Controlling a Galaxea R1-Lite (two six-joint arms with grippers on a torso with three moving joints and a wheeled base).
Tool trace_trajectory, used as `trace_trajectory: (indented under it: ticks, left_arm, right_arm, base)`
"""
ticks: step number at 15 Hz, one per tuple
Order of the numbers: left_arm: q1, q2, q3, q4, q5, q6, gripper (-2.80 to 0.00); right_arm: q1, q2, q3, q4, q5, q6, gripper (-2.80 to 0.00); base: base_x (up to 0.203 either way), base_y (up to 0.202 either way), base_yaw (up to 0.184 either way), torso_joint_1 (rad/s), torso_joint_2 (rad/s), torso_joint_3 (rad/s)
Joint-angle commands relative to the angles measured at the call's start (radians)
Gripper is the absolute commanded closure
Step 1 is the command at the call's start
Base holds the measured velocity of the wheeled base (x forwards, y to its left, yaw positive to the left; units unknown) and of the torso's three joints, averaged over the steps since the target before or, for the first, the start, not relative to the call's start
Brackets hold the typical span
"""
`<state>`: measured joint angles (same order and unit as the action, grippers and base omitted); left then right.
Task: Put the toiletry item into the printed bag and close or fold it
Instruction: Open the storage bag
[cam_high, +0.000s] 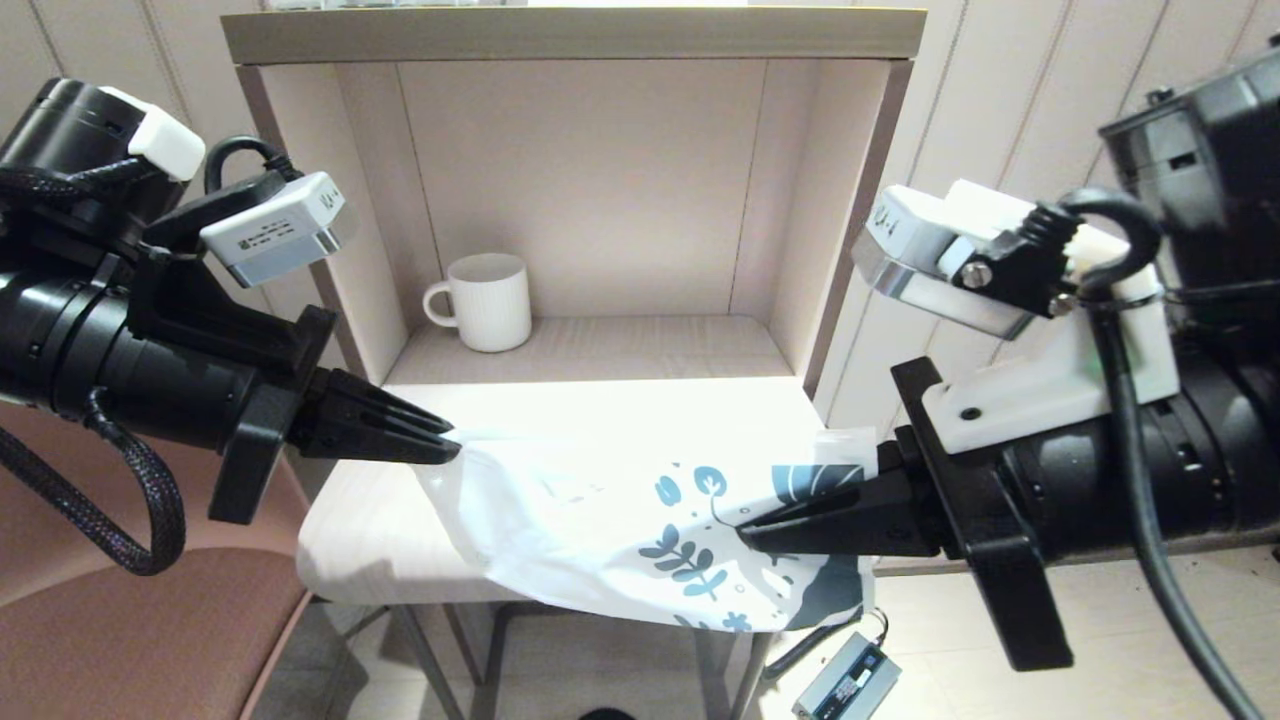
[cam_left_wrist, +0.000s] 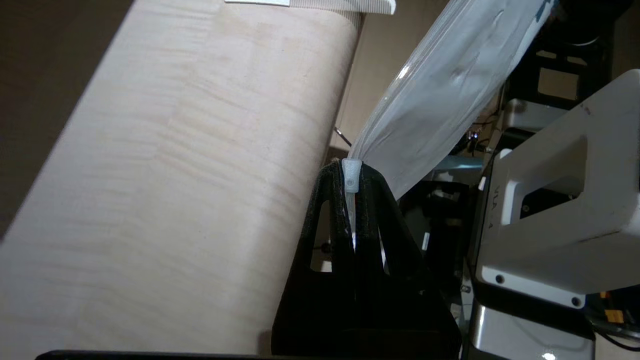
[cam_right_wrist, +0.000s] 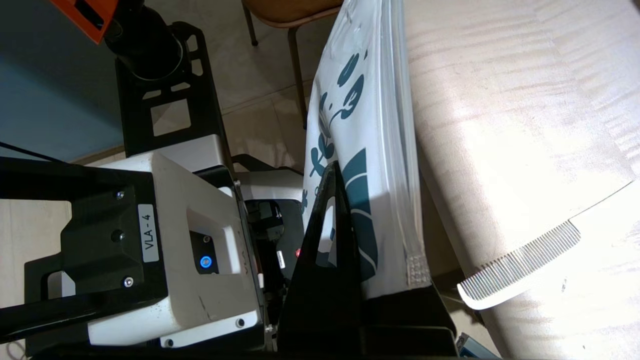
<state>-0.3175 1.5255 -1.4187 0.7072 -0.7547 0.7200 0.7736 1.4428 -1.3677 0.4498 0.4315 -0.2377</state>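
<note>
The printed bag hangs stretched between my two grippers over the table's front edge. Its leaf-printed end is on the right and its zip top faces the shelf. My left gripper is shut on the white zip slider at the bag's left corner. My right gripper is shut on the printed end; one finger shows in front of the bag and the other is hidden behind it. The white comb lies on the table beside the bag, outside it, and its toothed end overhangs the table edge.
A white ribbed mug stands at the back left of the open shelf. The pale wooden table reaches under the shelf. A brown chair is at the left. A small grey device lies on the floor below the bag.
</note>
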Motion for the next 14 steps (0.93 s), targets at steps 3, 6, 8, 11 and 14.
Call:
trace_trajectory:
  ticks: [3, 6, 8, 11, 14]
  left_arm:
    - [0.014, -0.007, 0.007, 0.005, -0.012, 0.004, 0.0]
    - [0.014, -0.008, 0.011, 0.003, -0.018, 0.004, 0.0]
    - [0.012, -0.01, 0.02, -0.017, -0.025, 0.002, -2.8]
    - [0.017, -0.021, 0.023, -0.043, -0.049, -0.001, -2.8]
    - [0.034, -0.027, 0.04, -0.056, -0.082, -0.003, -2.8]
  right_arm:
    - [0.001, -0.009, 0.006, 0.001, 0.003, -0.002, 0.0]
    - [0.001, -0.007, 0.006, 0.001, 0.003, -0.002, 0.0]
    - [0.003, -0.005, 0.006, 0.001, 0.003, -0.002, 0.0]
    - [0.001, -0.007, 0.005, 0.001, 0.003, 0.0, 0.0]
    - [0.003, -0.007, 0.005, 0.001, 0.004, -0.003, 0.0]
  base:
    - [0.0, 0.0, 0.0, 0.0, 0.0, 0.0]
    - [0.0, 0.0, 0.0, 0.0, 0.0, 0.0]
    - [0.0, 0.0, 0.0, 0.0, 0.0, 0.0]
    - [0.0, 0.0, 0.0, 0.0, 0.0, 0.0]
    - [0.0, 0.0, 0.0, 0.0, 0.0, 0.0]
